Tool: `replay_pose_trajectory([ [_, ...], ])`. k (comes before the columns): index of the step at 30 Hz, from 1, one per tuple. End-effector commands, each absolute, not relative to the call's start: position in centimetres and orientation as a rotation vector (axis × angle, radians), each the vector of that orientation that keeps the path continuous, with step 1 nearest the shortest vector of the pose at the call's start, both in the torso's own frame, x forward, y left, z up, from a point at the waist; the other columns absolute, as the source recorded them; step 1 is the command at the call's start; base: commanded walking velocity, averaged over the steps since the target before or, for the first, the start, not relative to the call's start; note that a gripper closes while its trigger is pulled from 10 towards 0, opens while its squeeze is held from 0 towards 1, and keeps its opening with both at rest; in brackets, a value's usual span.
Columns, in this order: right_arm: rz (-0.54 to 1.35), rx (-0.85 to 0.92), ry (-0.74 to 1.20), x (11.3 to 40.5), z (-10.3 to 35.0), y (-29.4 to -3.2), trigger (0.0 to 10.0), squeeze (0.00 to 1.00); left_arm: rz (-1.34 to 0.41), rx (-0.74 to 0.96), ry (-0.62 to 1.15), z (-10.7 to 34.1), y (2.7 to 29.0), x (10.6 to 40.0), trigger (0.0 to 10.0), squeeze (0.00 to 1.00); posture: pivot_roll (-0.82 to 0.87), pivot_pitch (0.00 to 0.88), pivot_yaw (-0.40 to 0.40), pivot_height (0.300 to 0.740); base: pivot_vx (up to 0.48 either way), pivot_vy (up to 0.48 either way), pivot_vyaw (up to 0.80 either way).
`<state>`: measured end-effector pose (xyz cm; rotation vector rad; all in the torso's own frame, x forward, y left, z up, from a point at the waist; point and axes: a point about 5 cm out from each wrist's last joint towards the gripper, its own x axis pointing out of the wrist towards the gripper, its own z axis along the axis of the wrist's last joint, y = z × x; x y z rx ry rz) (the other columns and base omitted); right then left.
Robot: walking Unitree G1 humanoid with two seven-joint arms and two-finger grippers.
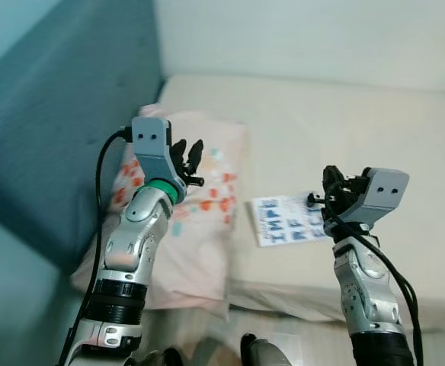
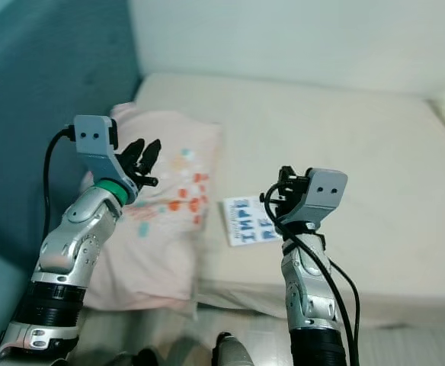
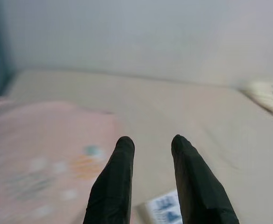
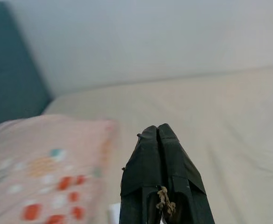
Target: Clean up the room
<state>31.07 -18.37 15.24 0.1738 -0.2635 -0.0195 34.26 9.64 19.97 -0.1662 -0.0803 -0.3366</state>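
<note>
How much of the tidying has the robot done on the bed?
Nothing looks tidied yet. A book with blue letters lies on the bed beside the pink pillow, which hangs over the bed's edge. The left gripper is open above the pillow, and the right gripper is shut and empty near the book. Picking up the book and straightening the pillow seem left.

pillow: pale pink, scattered red, orange and teal marks
booklet: white with blue block lettering, beside the pillow
mattress: plain cream
headboard: dark teal, behind the pillow
wall: off-white
gripper fingers: black
</note>
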Motion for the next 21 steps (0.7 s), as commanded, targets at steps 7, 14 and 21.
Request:
replay_pose_trajectory([
  [7,-0.025,0.191,-0.235,31.15,14.64,-18.39,10.0,0.0,-0.354,-0.128,-0.067,19.44,9.55,34.39,10.0,0.0,-0.08,0.076,0.057,0.734,0.0,0.0,-0.79],
  [14,-0.028,0.187,-0.234,31.25,14.61,-18.36,10.0,0.0,-0.334,-0.113,-0.092,19.47,9.76,34.53,10.0,0.0,-0.08,0.074,0.059,0.734,0.0,0.0,-0.57],
  [21,-0.019,0.17,-0.234,31.32,14.61,-18.16,10.0,0.0,-0.332,-0.078,-0.122,19.54,9.83,34.43,10.0,0.0,-0.08,0.075,0.058,0.734,0.0,-0.069,0.0],
])
